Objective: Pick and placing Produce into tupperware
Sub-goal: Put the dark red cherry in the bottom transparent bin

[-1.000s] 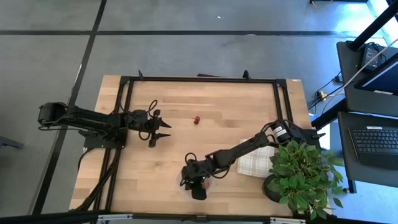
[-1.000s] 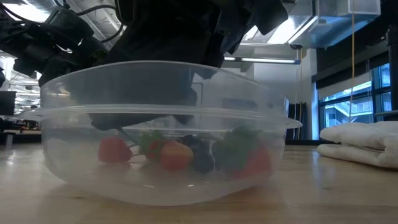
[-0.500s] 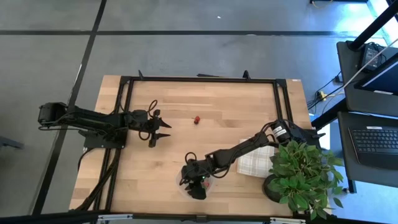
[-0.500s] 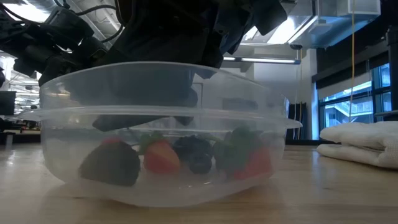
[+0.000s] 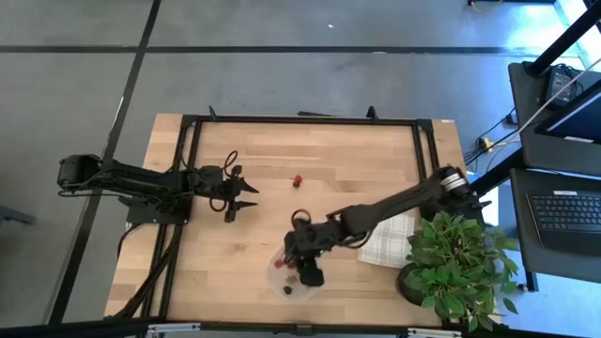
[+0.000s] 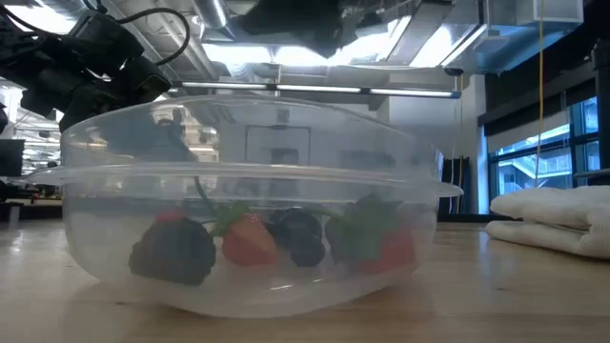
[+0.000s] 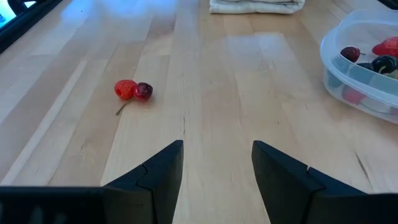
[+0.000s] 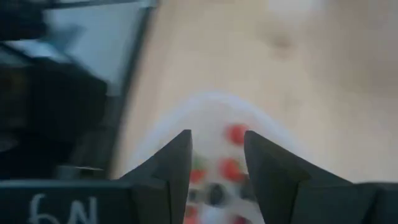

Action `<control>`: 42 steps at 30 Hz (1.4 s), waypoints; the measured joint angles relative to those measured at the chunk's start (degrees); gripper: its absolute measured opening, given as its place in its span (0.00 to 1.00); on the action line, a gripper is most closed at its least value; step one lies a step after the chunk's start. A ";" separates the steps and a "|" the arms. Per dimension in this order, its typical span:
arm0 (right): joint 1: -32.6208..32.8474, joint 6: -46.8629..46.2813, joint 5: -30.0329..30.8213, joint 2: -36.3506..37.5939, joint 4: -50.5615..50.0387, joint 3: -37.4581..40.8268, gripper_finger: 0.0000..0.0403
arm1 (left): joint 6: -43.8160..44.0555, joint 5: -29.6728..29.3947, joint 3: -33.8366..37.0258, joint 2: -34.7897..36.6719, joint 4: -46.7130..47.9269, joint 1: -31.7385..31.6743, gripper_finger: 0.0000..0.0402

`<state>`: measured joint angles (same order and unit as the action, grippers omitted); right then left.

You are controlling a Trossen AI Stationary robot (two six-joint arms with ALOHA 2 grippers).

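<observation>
The tupperware [image 5: 287,279] is a small round clear container near the table's near edge; it fills the low view [image 6: 248,205]. Inside lie several pieces of produce: red ones, dark ones and green ones, with a dark piece [image 6: 173,253] at its left. Two small red pieces [image 5: 297,179] lie together on the bare table, also seen in the left wrist view [image 7: 132,91]. My right gripper [image 5: 311,273] hovers open over the container's right side, holding nothing; its wrist view looks down into the container [image 8: 214,155]. My left gripper [image 5: 246,199] waits open, left of the loose pieces.
A folded white checked cloth [image 5: 386,242] lies right of the container, with a leafy potted plant [image 5: 457,268] at the table's near right corner. A black frame [image 5: 300,120] runs along the table's far, left and right sides. Bare wood lies between the two grippers.
My right gripper has risen out of the container and drawn back toward the table's right and far side. A dark piece now lies in the left part of the container, in front of a red one. The left arm has kept still.
</observation>
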<state>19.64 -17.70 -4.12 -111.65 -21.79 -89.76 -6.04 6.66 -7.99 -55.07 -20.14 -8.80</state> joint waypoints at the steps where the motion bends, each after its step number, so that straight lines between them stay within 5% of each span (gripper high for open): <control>1: 0.00 0.39 3.04 1.27 -1.88 0.00 0.37 | 0.02 0.00 0.00 0.00 0.00 0.00 0.46; 7: -0.34 3.49 9.42 9.42 -4.27 7.71 0.37 | 0.06 0.00 0.00 0.01 0.00 0.00 0.46; 19: -11.55 5.51 9.65 36.62 20.73 48.21 0.37 | -0.02 0.00 0.00 0.00 -0.45 -0.02 0.46; 32: -16.39 4.09 9.96 56.66 40.44 77.21 0.37 | -0.67 -5.75 0.00 0.02 -10.48 -0.02 0.46; 42: -15.82 -0.87 9.73 62.46 49.88 87.35 0.37 | -0.51 -4.46 0.00 0.02 -10.91 -0.02 0.55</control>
<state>3.81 -18.56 5.61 -49.19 28.09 -2.40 -6.56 2.20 -7.99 -55.05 -31.05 -8.82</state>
